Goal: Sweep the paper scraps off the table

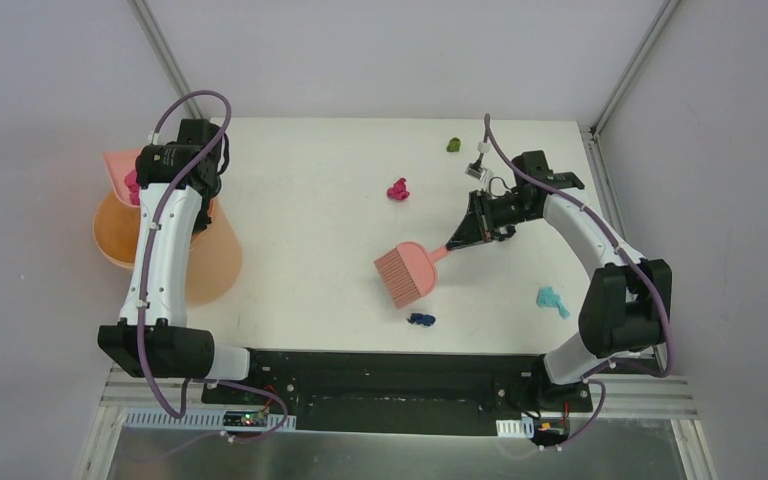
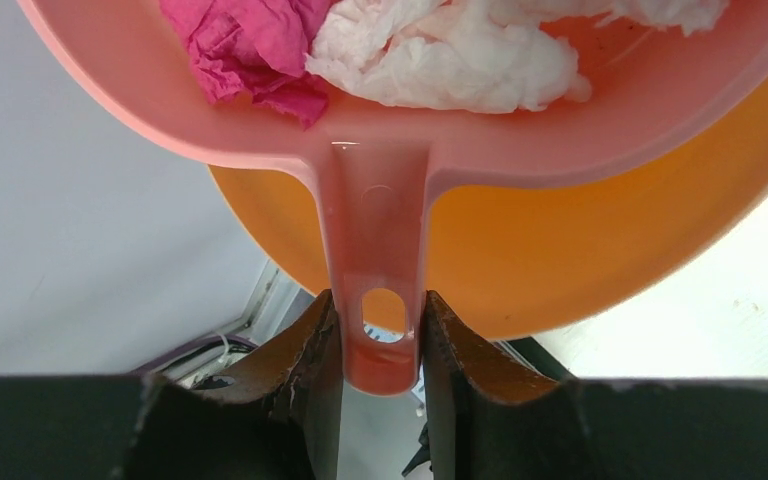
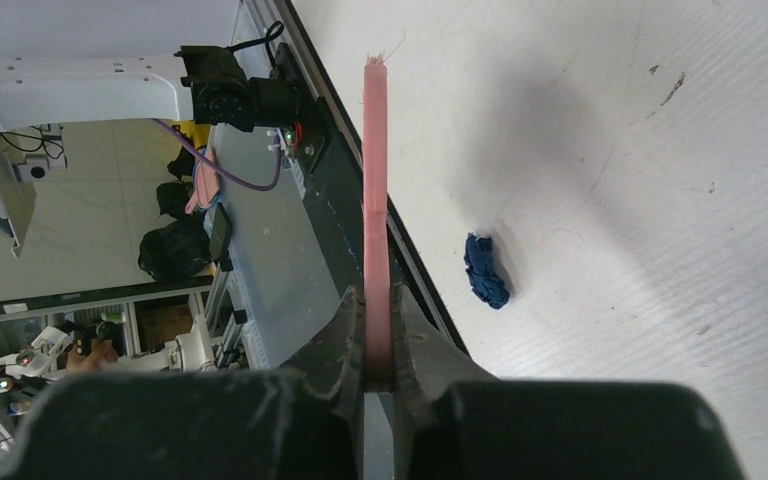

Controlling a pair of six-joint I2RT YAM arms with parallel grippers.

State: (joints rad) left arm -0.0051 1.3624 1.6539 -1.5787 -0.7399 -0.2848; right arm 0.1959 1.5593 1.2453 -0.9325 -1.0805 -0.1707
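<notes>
White walls box in a white table [image 1: 310, 250]; over it hangs a pink brush [image 1: 407, 273], handle clamped in the right gripper [image 3: 378, 335]. Paper scraps [image 3: 486, 270] lie round the brush: magenta wad [image 1: 397, 189] beyond, dark blue wad [image 1: 421, 320] just nearer, teal and dark blue wads right, olive wad [image 1: 453, 145] far beyond. Well left of the brush, the left gripper [image 2: 382, 325] clenches the handle of a pink dustpan [image 2: 380, 170], magenta and white paper inside, above an orange bucket [image 2: 580, 250].

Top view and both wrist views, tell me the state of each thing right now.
dustpan, held over the bucket, pink and white wads inside
bucket, under the dustpan
brush, held over the table
paper scraps, five loose on the table
left gripper, shut on the dustpan handle
right gripper, shut on the brush handle
</notes>
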